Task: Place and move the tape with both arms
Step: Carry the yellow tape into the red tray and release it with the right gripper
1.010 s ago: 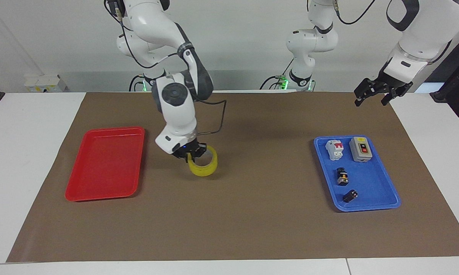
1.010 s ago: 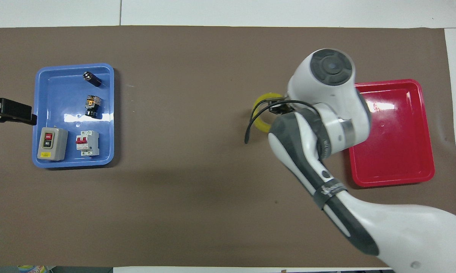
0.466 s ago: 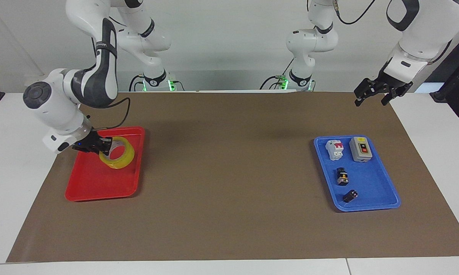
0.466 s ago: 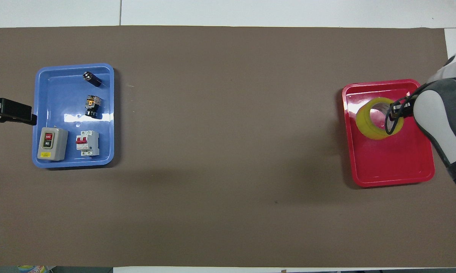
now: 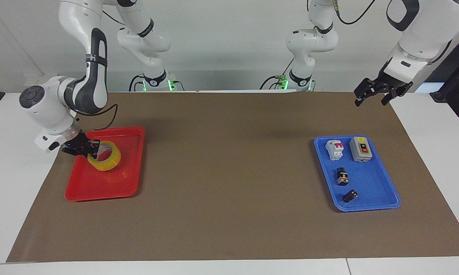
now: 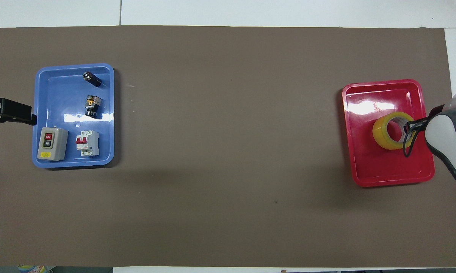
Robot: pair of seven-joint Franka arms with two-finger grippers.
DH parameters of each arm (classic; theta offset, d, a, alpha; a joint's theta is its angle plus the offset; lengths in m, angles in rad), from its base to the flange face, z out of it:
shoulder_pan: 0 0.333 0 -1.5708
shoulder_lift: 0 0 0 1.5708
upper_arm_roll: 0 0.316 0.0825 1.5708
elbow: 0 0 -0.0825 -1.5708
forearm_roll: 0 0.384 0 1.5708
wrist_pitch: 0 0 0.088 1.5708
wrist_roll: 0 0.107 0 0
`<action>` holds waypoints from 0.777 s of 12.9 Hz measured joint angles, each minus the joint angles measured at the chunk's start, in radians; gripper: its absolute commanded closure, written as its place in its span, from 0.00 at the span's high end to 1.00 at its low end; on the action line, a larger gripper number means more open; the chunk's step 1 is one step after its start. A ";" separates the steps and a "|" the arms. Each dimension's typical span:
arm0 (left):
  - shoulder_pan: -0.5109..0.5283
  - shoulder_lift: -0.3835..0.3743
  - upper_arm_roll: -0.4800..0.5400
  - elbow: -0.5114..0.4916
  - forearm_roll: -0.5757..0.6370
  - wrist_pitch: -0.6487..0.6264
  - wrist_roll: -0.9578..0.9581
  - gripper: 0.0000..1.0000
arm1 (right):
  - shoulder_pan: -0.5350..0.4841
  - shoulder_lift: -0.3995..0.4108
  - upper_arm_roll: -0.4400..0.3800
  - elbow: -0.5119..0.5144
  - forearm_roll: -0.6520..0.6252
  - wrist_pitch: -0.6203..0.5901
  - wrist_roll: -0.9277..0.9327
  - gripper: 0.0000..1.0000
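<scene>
The tape (image 5: 104, 160), a roll of translucent yellow packing tape with a pale inner core, is at the red tray (image 5: 99, 187) at the right arm's end of the table, at the half of the tray nearer to the robots and close to its outer rim. The right gripper (image 5: 85, 149) is down at the roll, its black fingers set across the wall of the roll on the side facing the tray's outer rim; whether they are clenched on the tape or released cannot be told from either view. In the overhead view the right arm's wrist covers the tray's outer edge and the gripper meets the roll (image 6: 394, 130) at its rim. The left gripper (image 5: 372, 97) hangs in the air over the brown mat's side edge at the left arm's end, beside the blue tray, fingers spread apart and holding nothing; that arm waits. The blue tray (image 5: 370, 204) sits on the mat at that same end and holds a grey push-button switch box (image 5: 361, 149), a white circuit breaker with a red lever (image 5: 335, 149) and two small black components (image 5: 342, 177) (image 5: 350, 196).
</scene>
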 measured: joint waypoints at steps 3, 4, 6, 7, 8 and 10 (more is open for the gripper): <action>0.000 0.000 0.000 0.000 0.000 0.000 0.000 1.00 | 0.009 -0.021 0.010 -0.044 0.000 0.030 0.004 0.00; 0.000 0.000 0.000 0.000 0.000 0.000 0.000 1.00 | 0.016 -0.027 0.013 -0.051 0.000 0.030 0.006 0.00; 0.000 0.000 0.000 0.000 0.000 0.000 0.000 1.00 | 0.019 -0.034 0.014 -0.058 0.000 0.030 0.007 0.00; 0.000 0.000 0.000 0.000 0.000 0.000 0.000 1.00 | 0.017 -0.035 0.013 -0.063 0.000 0.030 0.007 0.00; 0.000 0.000 0.000 0.000 0.000 0.000 0.000 1.00 | 0.017 -0.035 0.011 -0.069 0.000 0.031 0.007 0.00; 0.000 0.000 0.000 0.000 0.000 0.000 0.000 1.00 | 0.017 -0.038 0.011 -0.092 0.000 0.072 0.007 0.00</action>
